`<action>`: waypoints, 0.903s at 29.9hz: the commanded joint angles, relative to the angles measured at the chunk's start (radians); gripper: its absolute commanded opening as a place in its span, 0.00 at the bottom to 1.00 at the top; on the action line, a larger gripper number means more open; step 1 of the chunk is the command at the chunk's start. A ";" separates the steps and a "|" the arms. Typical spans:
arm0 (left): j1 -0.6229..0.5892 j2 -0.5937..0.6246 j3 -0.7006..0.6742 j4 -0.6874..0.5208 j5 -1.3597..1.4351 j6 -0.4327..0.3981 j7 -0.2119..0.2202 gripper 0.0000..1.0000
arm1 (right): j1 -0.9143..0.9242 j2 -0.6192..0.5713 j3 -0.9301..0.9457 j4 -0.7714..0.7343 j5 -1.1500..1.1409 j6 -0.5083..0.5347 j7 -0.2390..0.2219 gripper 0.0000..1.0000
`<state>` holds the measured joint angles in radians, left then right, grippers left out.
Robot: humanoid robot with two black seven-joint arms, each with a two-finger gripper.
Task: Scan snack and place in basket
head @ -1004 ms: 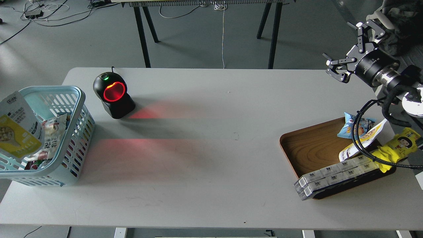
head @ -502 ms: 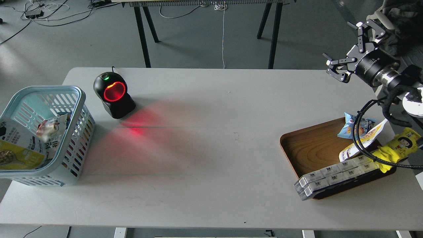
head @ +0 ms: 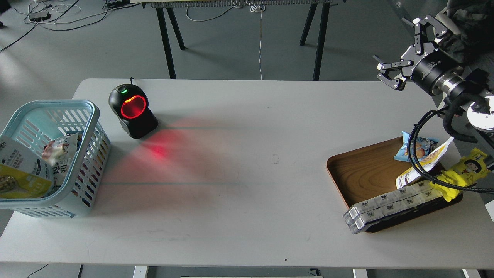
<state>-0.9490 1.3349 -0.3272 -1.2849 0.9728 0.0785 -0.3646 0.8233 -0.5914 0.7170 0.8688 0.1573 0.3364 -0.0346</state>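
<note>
Slotted plastic basket (head: pixel 87 154), wood-grain tray (head: pixel 362 170).

Light blue slotted basket (head: pixel 87 127); yellow-and-white snack (head: pixel 21 175); black scanner (head: pixel 133 112) glowing red; grey desk (head: pixel 247 173); brown wood-grain tray (head: pixel 362 170).

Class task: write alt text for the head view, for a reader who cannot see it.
A yellow-and-white snack pouch lies inside a light blue basket at a grey table's left end. A glowing red scanner stands nearby; the right end effector hangs open, empty.

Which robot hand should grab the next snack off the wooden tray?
Probably the right hand: it hangs open just beyond the wooden tray of snacks. The left hand is out of view.
</note>
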 commanded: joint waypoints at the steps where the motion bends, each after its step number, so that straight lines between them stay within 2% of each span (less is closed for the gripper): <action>1: -0.001 -0.152 -0.091 0.097 -0.244 -0.065 0.026 0.99 | -0.003 0.001 0.002 0.010 0.002 0.000 0.001 0.99; 3: -0.004 -0.235 -0.142 0.139 -0.320 -0.071 0.050 0.99 | -0.006 -0.004 0.009 0.035 0.004 0.000 0.001 0.99; 7: -0.005 -0.373 -0.236 0.162 -0.566 -0.143 0.179 0.99 | -0.027 -0.019 0.042 0.075 0.004 -0.002 0.001 0.99; 8: -0.005 -0.399 -0.242 0.173 -0.641 -0.150 0.196 0.99 | -0.038 -0.021 0.056 0.075 0.005 -0.002 0.001 0.99; 14: -0.007 -0.561 -0.248 0.297 -0.885 -0.189 0.216 0.99 | -0.128 -0.042 0.147 0.150 0.007 0.007 0.001 0.99; 17: -0.007 -0.631 -0.250 0.363 -0.921 -0.233 0.252 1.00 | -0.180 -0.050 0.189 0.190 0.005 0.010 0.002 0.99; 23: 0.007 -0.680 -0.271 0.414 -1.072 -0.266 0.334 1.00 | -0.202 -0.054 0.226 0.185 0.008 0.006 0.002 0.99; 27: 0.009 -0.723 -0.297 0.421 -1.131 -0.264 0.343 1.00 | -0.204 -0.041 0.231 0.185 0.011 0.004 0.002 0.99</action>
<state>-0.9425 0.6402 -0.6025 -0.8693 -0.1137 -0.1859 -0.0315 0.6209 -0.6417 0.9445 1.0545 0.1677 0.3411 -0.0323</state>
